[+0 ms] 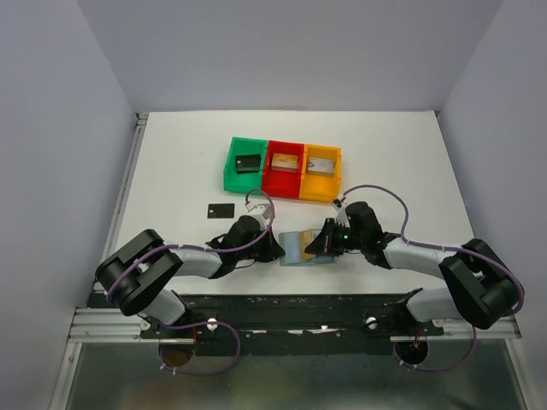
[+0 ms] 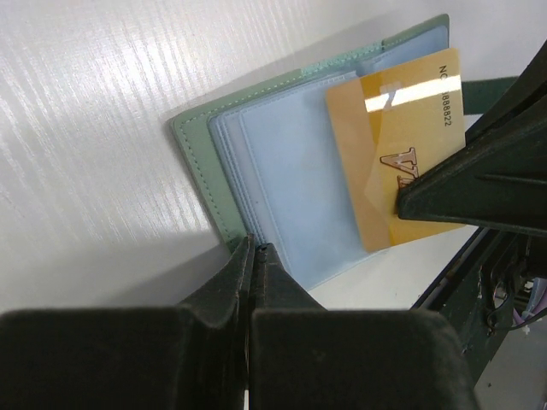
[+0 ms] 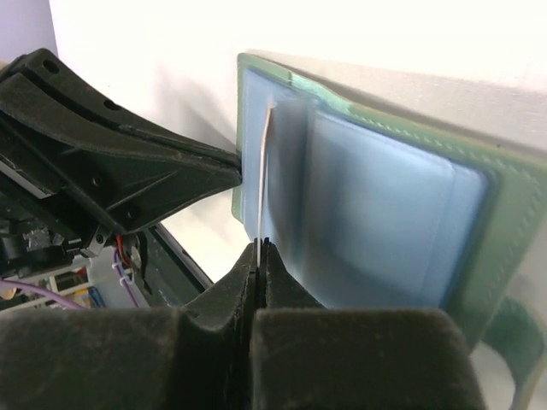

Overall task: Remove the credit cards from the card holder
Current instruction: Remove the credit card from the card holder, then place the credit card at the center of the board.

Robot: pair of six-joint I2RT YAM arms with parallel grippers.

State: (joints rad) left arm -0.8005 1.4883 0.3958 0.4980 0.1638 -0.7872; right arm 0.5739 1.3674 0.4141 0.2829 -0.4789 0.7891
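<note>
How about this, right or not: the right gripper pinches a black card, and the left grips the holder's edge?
No: the card the right gripper pinches is golden, not black, as the left wrist view shows. The left gripper does grip the edge of the holder.

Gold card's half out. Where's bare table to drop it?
Bare: left of the black card to the table edge; right of the yellow bin; behind the bins. Crowded: centre, left hand on the card holder, right hand on the gold card.
</note>
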